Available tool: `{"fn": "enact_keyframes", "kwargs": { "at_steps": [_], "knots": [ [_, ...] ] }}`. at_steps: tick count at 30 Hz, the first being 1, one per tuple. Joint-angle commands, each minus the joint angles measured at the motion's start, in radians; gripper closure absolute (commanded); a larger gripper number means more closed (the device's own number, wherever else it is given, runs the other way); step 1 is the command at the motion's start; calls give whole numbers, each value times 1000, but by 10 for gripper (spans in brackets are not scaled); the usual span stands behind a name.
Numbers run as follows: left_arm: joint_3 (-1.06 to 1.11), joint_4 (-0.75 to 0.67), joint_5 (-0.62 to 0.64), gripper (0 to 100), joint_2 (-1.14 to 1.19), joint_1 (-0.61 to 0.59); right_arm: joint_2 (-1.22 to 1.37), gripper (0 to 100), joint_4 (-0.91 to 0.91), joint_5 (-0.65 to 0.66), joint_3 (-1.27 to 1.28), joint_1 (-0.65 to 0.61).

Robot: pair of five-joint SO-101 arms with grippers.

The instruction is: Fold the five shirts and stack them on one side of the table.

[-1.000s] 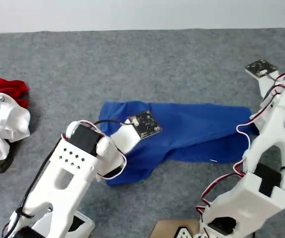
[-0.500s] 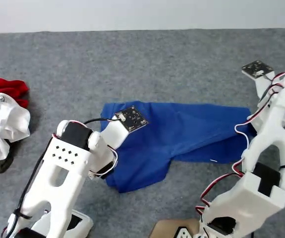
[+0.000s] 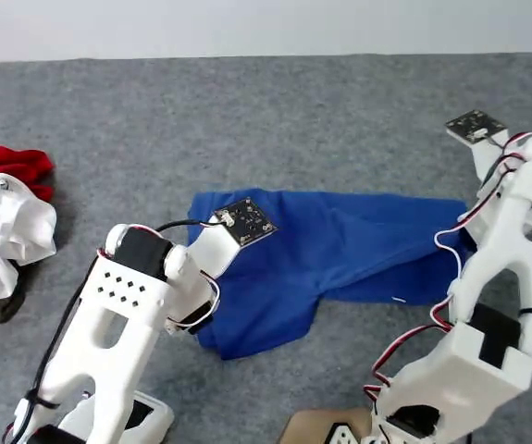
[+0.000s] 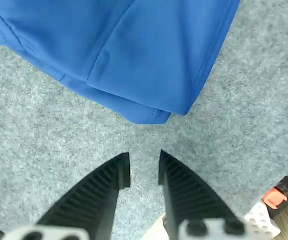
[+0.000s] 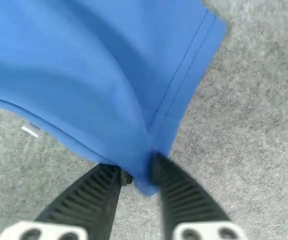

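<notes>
Clothes (image 3: 5, 217) in red and white lay heaped well left of the blue shirt (image 3: 367, 242), which was spread on the grey table (image 3: 247, 120). Just beside the shirt's left end, the left gripper (image 4: 144, 170) hung empty, fingers slightly apart. The right gripper (image 5: 136, 179) was letting go of the shirt's right edge.

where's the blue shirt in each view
High view: the blue shirt lies spread across the middle of the grey table.
Left wrist view: its folded corner lies just past the open left hand, untouched.
Right wrist view: its hem is being let go by the right hand, with the cloth spreading beyond.
Shared landmark: the grey table around the shirt.
</notes>
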Motion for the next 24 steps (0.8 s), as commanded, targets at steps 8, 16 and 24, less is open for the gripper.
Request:
{"fn": "enact_keyframes", "kwargs": {
  "at_steps": [8, 16, 24],
  "knots": [
    [-7, -114, 80, 894, -25, -138, -186, 786, 110, -14, -49, -7],
    [24, -267, 163, 895, -23, -318, -337, 786, 145, -17, -44, 53],
    [170, -427, 164, 895, -21, -315, -518, 786, 145, -121, -20, 196]
  ]
}}
